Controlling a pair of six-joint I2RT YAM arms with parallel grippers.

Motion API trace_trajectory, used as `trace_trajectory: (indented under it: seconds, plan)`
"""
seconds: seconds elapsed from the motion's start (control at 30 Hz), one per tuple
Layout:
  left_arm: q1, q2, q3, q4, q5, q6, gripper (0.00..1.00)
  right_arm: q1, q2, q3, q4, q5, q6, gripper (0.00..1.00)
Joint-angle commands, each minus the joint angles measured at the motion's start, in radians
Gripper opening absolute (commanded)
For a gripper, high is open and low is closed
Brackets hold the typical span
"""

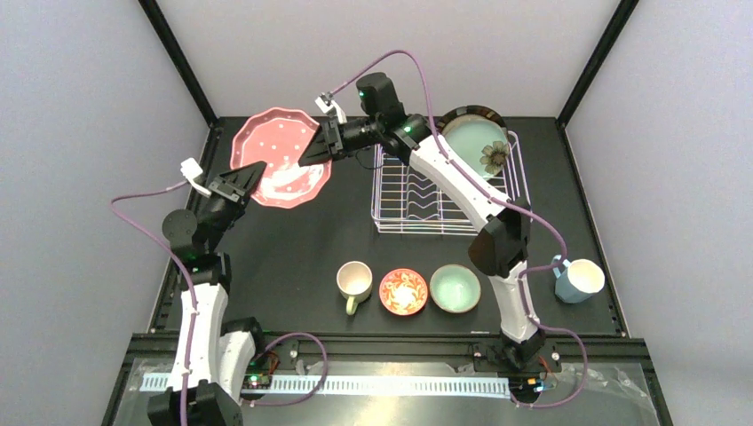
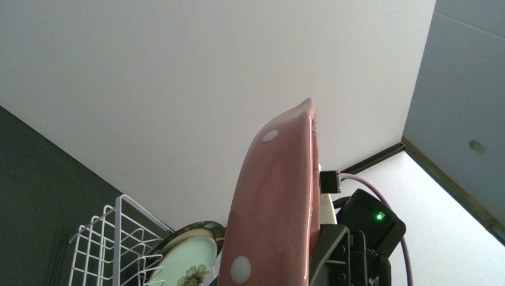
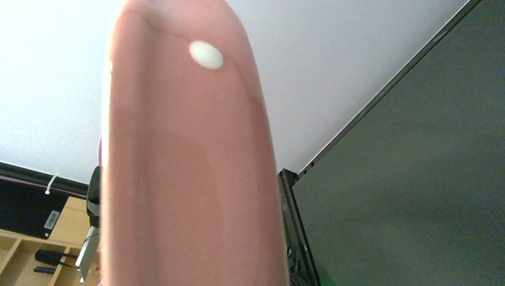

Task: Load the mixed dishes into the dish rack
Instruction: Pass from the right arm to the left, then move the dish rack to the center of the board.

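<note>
Two grippers meet the pink plate (image 1: 277, 142) above the table (image 1: 284, 257) far-left corner: left gripper (image 1: 251, 175) clamped on its rim; right gripper (image 1: 309, 157) at the opposite rim, jaw state unclear.

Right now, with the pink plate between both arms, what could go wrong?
The pink dotted scalloped plate is held only by its rim, left fingers at one side, right fingers at the other; an early release could drop it. The teal flower plate stands in the dish rack, so a careless insert might clip it.
</note>
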Motion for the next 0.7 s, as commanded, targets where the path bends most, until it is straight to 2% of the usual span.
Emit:
trace_trajectory:
  seconds: [0.0,0.1,0.2,0.23,0.27,0.57,0.67]
  plan:
    - [-0.010,-0.042,0.030,0.066,-0.066,-0.035,0.02,0.006,-0.034,0.020,-0.044,0.016,-0.030,0.72]
    - [-0.010,-0.060,0.032,0.022,-0.101,-0.025,0.01,0.000,-0.038,0.023,-0.051,0.024,-0.041,0.80]
    - [-0.010,-0.081,0.031,-0.016,-0.145,-0.022,0.02,-0.003,-0.042,0.022,-0.058,0.033,-0.056,0.82]
    - [-0.010,-0.085,0.033,-0.030,-0.155,-0.015,0.01,-0.005,-0.044,0.021,-0.059,0.038,-0.059,0.88]
    - [-0.010,-0.086,0.035,-0.042,-0.162,-0.009,0.02,-0.007,-0.046,0.022,-0.061,0.044,-0.065,0.90]
    - [-0.010,-0.078,0.030,-0.074,-0.199,-0.003,0.01,-0.042,-0.065,0.008,-0.079,0.081,-0.109,0.90]
    - [-0.011,-0.070,0.036,-0.081,-0.215,-0.003,0.01,-0.065,-0.081,0.003,-0.103,0.150,-0.134,0.91]
